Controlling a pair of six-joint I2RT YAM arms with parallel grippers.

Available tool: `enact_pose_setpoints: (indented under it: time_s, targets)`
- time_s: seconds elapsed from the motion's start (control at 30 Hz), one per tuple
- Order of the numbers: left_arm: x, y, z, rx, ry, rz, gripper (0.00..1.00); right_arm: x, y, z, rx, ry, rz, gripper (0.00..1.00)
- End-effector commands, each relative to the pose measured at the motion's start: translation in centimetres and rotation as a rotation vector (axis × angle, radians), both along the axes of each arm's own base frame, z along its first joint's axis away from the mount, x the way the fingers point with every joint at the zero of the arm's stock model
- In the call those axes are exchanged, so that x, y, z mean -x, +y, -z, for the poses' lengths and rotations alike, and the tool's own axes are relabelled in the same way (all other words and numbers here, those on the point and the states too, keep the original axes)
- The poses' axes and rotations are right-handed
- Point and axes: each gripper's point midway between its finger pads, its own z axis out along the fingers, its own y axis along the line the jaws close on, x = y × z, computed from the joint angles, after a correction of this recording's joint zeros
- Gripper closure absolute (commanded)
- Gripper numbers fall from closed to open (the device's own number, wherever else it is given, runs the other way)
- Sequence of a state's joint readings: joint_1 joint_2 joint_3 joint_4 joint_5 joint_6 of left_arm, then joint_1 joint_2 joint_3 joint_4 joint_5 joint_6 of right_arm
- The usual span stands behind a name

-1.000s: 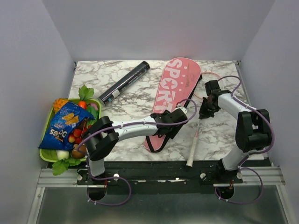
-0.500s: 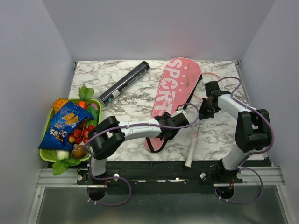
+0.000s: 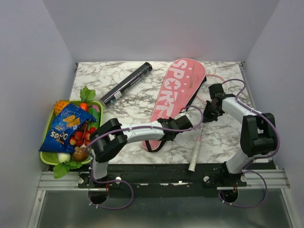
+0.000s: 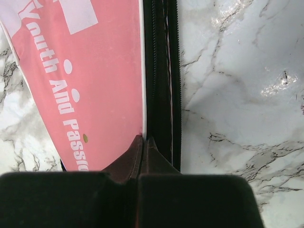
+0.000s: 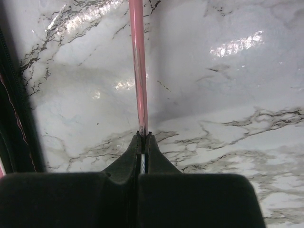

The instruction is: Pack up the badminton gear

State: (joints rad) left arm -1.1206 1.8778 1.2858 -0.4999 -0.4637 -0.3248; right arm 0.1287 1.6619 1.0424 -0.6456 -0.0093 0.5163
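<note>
**Placement and grip**

The pink racket-shaped fabric bag lettered "SPORT" [image 3: 178, 88] lies flat on the marble worktop [image 3: 128, 111]. It runs diagonally from the middle of the far edge toward the middle of the near edge. The left claw [image 3: 173, 124] is closed, with its fingers pressed together on the bag's right-hand rim. This is judged to be a pinch on the flap, either to lift the mouth open or to drag the bag.

The right claw [image 3: 209, 113] is clamped on the thin pink shaft of a slim racket with a white handle [image 3: 195, 151]. The racket lies just right of the bag, with its handle pointing at the near edge. A grip on the shaft is judged to allow the pale frame to be steered toward the bag opening.

The long black tube [image 3: 126, 84] rests untouched near the far left corner. Against the left edge stands the green tray of toy fruit [image 3: 44, 156], with the blue snack packet [image 3: 65, 127] on top of it.

**View differences**

- The overhead view gives the full layout. A second racket cannot be located in it, and finger contact is hidden by the arms.
- The left wrist view shows the left claw [image 4: 143, 145] closed exactly on the seam between the pink panel [image 4: 95, 71] and the black zip strip [image 4: 161, 71]. It also shows the small lettering on the panel.
- The right wrist view shows the shaft [image 5: 137, 57] passing between the closed fingers of the right claw [image 5: 142, 140]. The bag's dark rim [image 5: 12, 95] is seen at the left.
</note>
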Motion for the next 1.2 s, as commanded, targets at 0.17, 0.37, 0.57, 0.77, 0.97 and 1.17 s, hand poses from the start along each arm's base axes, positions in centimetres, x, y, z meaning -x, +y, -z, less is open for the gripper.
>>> enact_pose_setpoints:
  time_s: [0.17,0.37,0.57,0.77,0.97,1.17]
  targets:
    - [-2.7,-0.5,-2.4,0.039,-0.055,-0.033,1.0,0.7,-2.5,-3.8,0.107,-0.091,0.042,0.99]
    - [-6.0,-0.4,-5.5,0.142,-0.046,-0.096,1.0,1.6,-3.5,-6.1,0.153,-0.116,0.045,0.99]
    - [-9.2,-0.1,-8.0,0.206,-0.053,-0.137,1.0,3.8,-2.6,-7.0,0.097,-0.092,0.008,0.99]
    - [-11.5,0.3,-9.5,0.276,-0.049,-0.165,1.0,6.0,-1.4,-9.5,0.107,-0.09,-0.048,0.99]
    - [-12.1,-0.6,-11.1,0.349,-0.054,-0.161,1.0,8.4,-0.8,-12.0,0.128,-0.079,-0.081,0.99]
    - [-12.6,-0.9,-11.9,0.388,-0.065,-0.176,1.0,10.0,0.1,-15.5,0.104,-0.071,-0.132,0.99]
